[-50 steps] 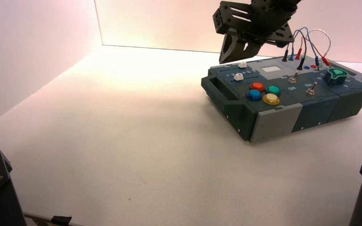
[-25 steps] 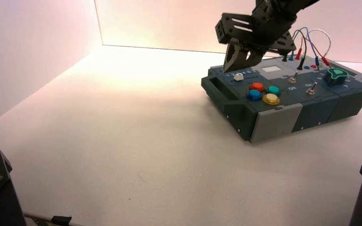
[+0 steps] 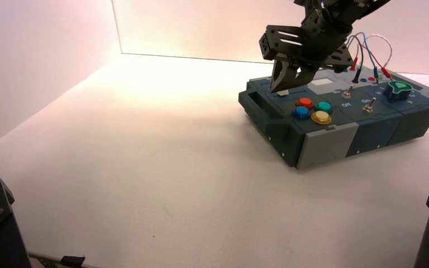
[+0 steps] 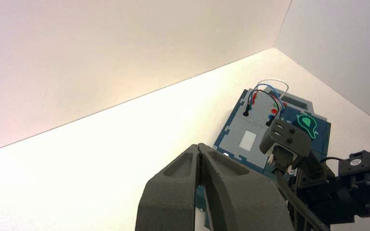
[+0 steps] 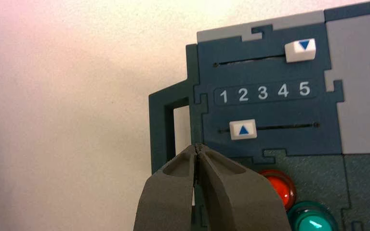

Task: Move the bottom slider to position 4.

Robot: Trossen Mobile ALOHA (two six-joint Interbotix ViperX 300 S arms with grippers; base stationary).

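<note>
In the right wrist view the bottom slider [image 5: 243, 129] is a white knob with a blue triangle, standing under the numeral 2 on its dark track. The numeral 4 [image 5: 283, 90] is further along the printed row. The second slider's knob [image 5: 300, 50] stands at 5. My right gripper [image 5: 198, 146] is shut and empty. Its tips are just off the track's low-number end, by the box's handle [image 5: 161, 130]. In the high view the right gripper [image 3: 281, 88] hangs over the sliders and hides one of them. My left gripper [image 4: 200, 146] is shut and empty, far back from the box.
The blue-grey box [image 3: 324, 148] stands at the right on a white table, turned at an angle. It bears coloured buttons [image 3: 311, 110], two silver toggles [image 3: 347, 91], a green knob [image 3: 398, 89] and looped wires [image 3: 368, 53]. White walls close in the back and left.
My right gripper has come down and forward over the box's slider corner. It now covers only the upper white knob in the high view. The box has not moved.
</note>
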